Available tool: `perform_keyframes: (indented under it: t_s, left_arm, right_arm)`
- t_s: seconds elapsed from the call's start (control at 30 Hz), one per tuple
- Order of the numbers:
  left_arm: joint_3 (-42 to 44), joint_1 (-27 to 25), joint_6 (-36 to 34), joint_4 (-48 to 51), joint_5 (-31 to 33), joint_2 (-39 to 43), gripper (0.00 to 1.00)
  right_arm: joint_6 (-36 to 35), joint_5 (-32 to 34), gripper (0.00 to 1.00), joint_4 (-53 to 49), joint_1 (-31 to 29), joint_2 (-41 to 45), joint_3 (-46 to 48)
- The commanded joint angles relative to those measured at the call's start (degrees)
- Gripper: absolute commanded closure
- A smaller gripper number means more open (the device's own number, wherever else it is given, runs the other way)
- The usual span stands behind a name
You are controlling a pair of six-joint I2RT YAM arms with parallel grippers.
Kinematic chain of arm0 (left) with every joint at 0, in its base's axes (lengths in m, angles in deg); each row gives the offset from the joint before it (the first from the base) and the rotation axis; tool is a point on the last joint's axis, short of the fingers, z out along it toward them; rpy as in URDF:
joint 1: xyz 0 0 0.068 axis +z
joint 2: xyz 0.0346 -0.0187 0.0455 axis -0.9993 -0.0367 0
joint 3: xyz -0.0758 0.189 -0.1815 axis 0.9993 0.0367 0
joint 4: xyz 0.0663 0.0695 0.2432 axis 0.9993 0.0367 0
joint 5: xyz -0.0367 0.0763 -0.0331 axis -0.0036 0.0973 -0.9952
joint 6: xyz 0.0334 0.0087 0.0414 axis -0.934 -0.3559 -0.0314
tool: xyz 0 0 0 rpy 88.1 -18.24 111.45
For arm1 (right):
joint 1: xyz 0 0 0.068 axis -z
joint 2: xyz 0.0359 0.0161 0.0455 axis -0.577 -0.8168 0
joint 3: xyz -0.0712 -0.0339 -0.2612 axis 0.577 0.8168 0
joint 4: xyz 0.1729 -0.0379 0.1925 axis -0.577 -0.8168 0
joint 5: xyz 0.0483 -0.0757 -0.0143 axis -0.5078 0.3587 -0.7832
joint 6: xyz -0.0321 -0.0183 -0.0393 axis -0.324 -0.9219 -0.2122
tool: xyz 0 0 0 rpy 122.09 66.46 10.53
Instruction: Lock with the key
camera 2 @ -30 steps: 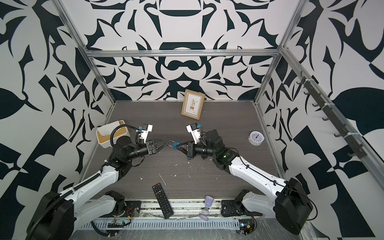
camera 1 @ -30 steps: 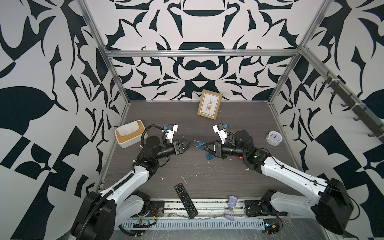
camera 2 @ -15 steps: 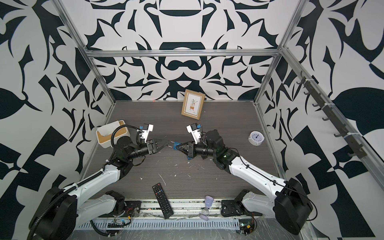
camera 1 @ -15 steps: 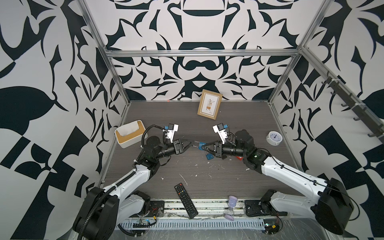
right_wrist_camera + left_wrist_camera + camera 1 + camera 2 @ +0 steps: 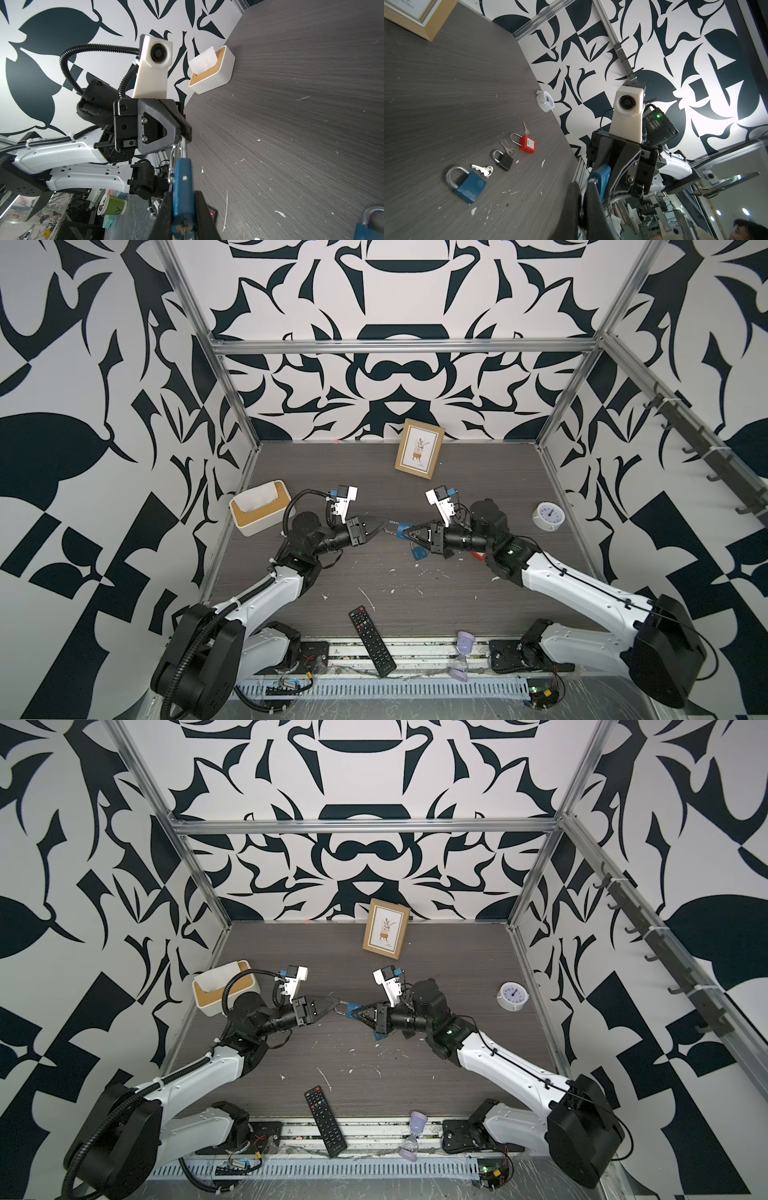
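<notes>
A small blue padlock [image 5: 182, 187] hangs in the air above the middle of the table, and my right gripper [image 5: 184, 218] is shut on its body. My left gripper [image 5: 180, 133] faces it from the other side and is shut on the padlock's silver shackle [image 5: 182, 145]. In both top views the two grippers [image 5: 384, 526] [image 5: 406, 531] meet tip to tip at this padlock [image 5: 352, 1007]. In the left wrist view a silver key [image 5: 481, 169] lies on the table beside a larger blue padlock [image 5: 469, 185].
On the table also lie a black padlock [image 5: 503, 160] with keys [image 5: 508, 150] and a red padlock [image 5: 527, 144] with a key [image 5: 526, 128]. A tissue box [image 5: 259, 508], picture frame [image 5: 419, 448], clock [image 5: 549, 515] and remote [image 5: 371, 635] stand around.
My left gripper has closed from open onto the padlock's shackle. The right gripper has kept its hold and both arms have stayed nearly still.
</notes>
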Motion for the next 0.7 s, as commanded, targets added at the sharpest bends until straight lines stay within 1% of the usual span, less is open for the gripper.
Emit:
perform_keyframes:
  t_s: [0.0,0.2,0.33,0.43,0.67]
  left_arm:
    - [1.0,-0.1,-1.1,-1.6,0.4,0.6,1.00]
    - [1.4,-0.1,-2.5,-1.4,0.8,1.2,1.00]
    - [1.7,-0.1,-2.5,-2.3,0.7,1.3,1.00]
    - [1.8,-0.3,-2.5,-3.4,0.5,1.4,1.00]
    - [2.5,-0.8,-2.5,-5.5,0.3,1.6,1.00]
  right_arm:
    - [3.2,-3.3,1.00,7.9,0.0,-0.4,0.0]
    - [6.8,-5.4,1.00,12.8,0.0,-1.3,1.0]
    - [7.9,-6.3,1.00,13.9,0.0,-2.1,0.5]
    - [10.1,-7.0,1.00,17.4,0.0,-3.0,0.9]
    - [11.4,-7.5,1.00,18.9,0.0,-5.1,0.1]
